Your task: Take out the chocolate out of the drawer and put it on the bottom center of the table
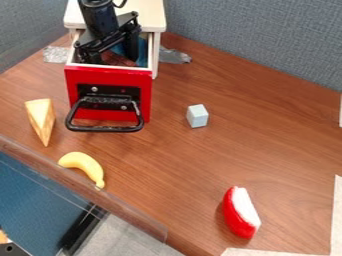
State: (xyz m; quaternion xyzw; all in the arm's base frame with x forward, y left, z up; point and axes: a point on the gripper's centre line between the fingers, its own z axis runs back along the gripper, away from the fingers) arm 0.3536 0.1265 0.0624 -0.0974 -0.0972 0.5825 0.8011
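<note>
From where I stand, the black gripper (113, 56) hangs down into the drawer (110, 74), which sticks out of a little white-topped cabinet (148, 15) at the back left of the tabletop (167, 165). Its jaws look released to me: one is toward the left wall of the drawer, the other toward the right, with a good gap between them. Down in there, low between the jaws, I make out a reddish-brown shape; that may well be the chocolate, though I can't tell for sure, nor whether the jaws touch it. Something blue (141, 52) sits in the drawer too, partly hidden behind the gripper.

The drawer's front is bright red, with a black handle (103, 128) looping out toward me. Just beside the drawer, on the left, lies a pale yellow wedge (41, 120), its narrow end pointing my way. A yellow banana (83, 162) curves near the tabletop's left edge, in front of the drawer. Over to the right of the drawer there's a small pale grey cube (197, 116), and well apart from it, nearer the front right, a red-and-white piece (240, 212) lies aslant. Silvery tape (55, 54) shows at the cabinet's left, and a crumpled silvery bit (175, 56) at its right. White strips (337, 210) run along the front right corner, and a grey-blue partition (267, 40) stands behind it all.
</note>
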